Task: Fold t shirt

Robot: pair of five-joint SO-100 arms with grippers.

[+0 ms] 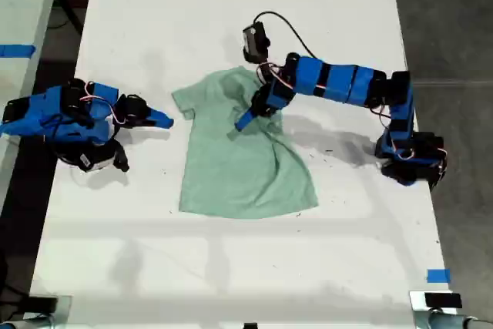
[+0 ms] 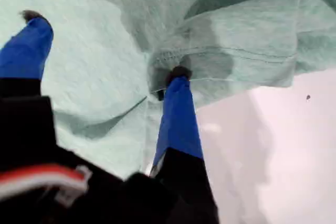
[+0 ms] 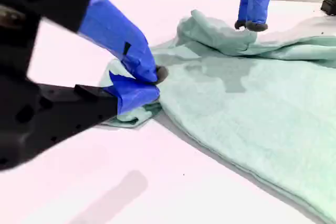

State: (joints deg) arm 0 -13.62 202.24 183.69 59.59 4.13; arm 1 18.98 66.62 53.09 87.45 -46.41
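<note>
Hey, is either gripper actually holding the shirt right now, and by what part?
My first gripper is open over the pale mint-green fabric t shirt, holding nothing. My second gripper looks shut beside its sleeve; it pinches no fabric.

Arms: two, blue shells with black joints and motor blocks.
My first gripper: blue fingers with dark rounded tips, on a black body with a red-and-white band.
My second gripper: blue tapered fingers, dark pad at one tip, on a black body.
Cables: a black cable loops from a black wrist camera; thin red and white wires run at the joints.
</note>
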